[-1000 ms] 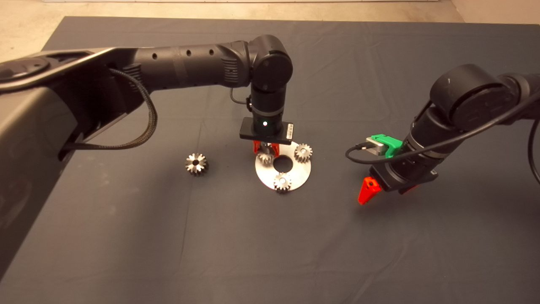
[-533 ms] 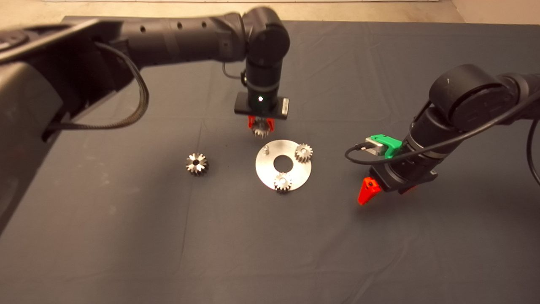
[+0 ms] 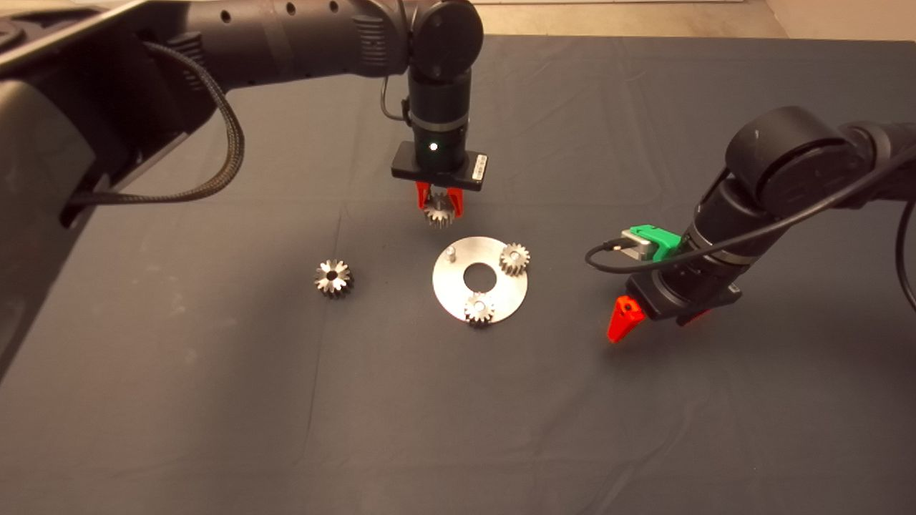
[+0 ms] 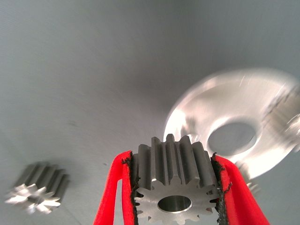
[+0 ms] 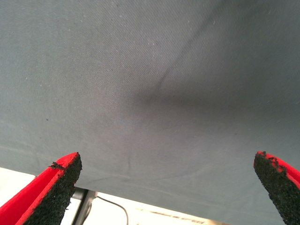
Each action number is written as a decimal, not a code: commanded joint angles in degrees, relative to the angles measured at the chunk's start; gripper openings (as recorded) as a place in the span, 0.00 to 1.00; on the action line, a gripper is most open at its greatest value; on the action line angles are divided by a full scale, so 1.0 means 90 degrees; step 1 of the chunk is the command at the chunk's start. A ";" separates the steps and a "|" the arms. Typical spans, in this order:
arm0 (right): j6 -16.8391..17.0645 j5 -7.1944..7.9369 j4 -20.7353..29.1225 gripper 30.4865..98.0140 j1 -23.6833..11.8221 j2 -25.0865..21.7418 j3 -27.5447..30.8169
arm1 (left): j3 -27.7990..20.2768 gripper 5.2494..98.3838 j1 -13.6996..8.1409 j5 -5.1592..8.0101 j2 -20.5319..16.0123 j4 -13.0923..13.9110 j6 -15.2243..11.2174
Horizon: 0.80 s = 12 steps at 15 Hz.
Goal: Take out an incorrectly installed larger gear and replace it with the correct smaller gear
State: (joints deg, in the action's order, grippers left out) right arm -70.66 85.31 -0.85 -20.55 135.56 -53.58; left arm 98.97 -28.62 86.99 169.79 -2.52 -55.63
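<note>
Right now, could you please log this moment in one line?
left gripper: shut on silver fine-toothed gear, above mat beside round steel plate; peg: bare; right gripper: open, idle

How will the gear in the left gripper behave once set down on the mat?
The held gear looks like solid metal: probably rigid and heavy for its size. The left gripper's pads press on its teeth, so slipping seems unlikely. Released on its teeth it could roll; on a flat face it should sit steady.
</note>
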 commanded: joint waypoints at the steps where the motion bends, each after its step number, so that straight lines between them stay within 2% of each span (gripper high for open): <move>1: -0.0391 0.0052 -0.0315 0.99 -0.0090 -0.0008 0.0115 | 0.0702 0.22 0.0572 0.0813 -0.0042 0.0534 0.0536; 4: -0.0411 0.0052 -0.0559 0.99 -0.0090 0.0061 0.0115 | 0.0993 0.22 0.0533 0.0793 -0.0012 0.0544 0.0856; 6: -0.0506 0.0052 -0.0579 0.99 -0.0028 0.0070 0.0125 | 0.0974 0.22 0.0447 0.0783 0.0007 0.0544 0.0912; 7: -0.0577 0.0052 -0.0599 0.99 0.0066 0.0080 0.0125 | 0.0962 0.22 0.0286 0.0783 0.0007 0.0544 0.0908; 9: -0.0586 0.0062 -0.0628 0.99 0.0145 0.0090 0.0144 | 0.0915 0.22 -0.0194 0.0803 0.0017 0.0549 0.0908; 12: -0.0586 0.0101 -0.0774 0.99 0.0125 0.0104 0.0125 | 0.0974 0.22 -0.0740 0.0871 0.0027 0.0554 0.0888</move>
State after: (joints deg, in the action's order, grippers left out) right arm -75.52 85.83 -4.74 -17.99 136.24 -52.86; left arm 107.14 -25.17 87.04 169.52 1.27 -48.51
